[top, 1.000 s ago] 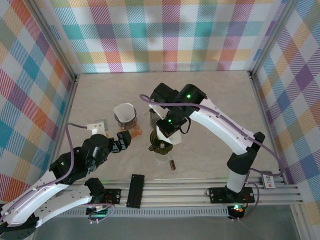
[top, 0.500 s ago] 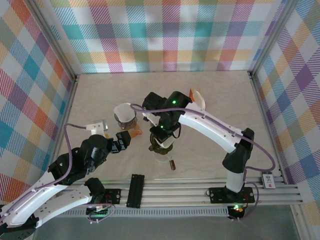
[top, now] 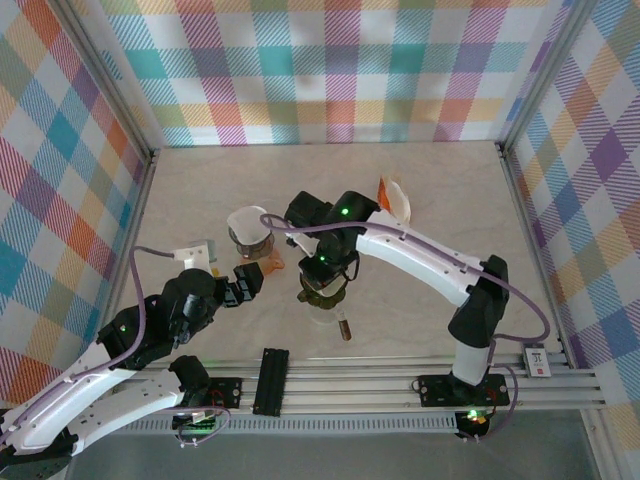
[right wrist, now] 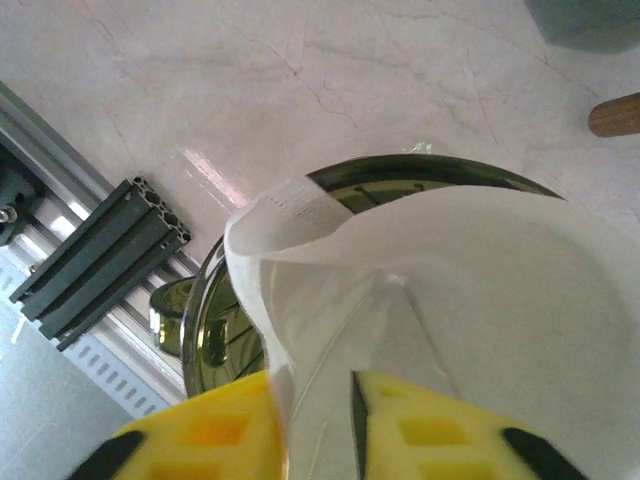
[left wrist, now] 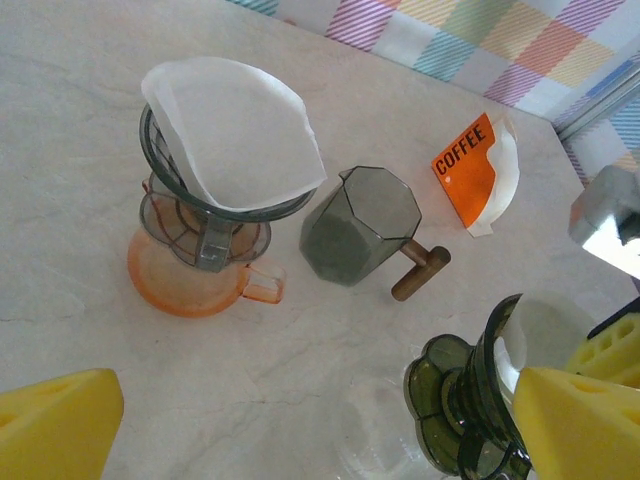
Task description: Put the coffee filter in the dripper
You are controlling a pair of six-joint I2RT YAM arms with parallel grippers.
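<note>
The white paper coffee filter [right wrist: 470,290] sits with its cone inside the dark green glass dripper [right wrist: 212,325], rim sticking up above it. My right gripper [right wrist: 315,385] is directly over the dripper [top: 322,295], yellow fingers [right wrist: 215,430] slightly apart on either side of the filter's near wall, so it is open. The left gripper [left wrist: 315,420] hovers wide open and empty just left of the dripper [left wrist: 465,405], and it also shows from above [top: 248,278].
A second dripper with its own filter [left wrist: 225,150] stands on an orange cup [left wrist: 190,285] at the left. A grey faceted pot [left wrist: 360,225] with a wooden handle and an orange coffee packet [top: 393,197] lie behind. A glass server [left wrist: 400,440] sits under the green dripper.
The right arm has swung left and down, lowering the filter into the green dripper, and its jaws have parted. The left arm has stayed put.
</note>
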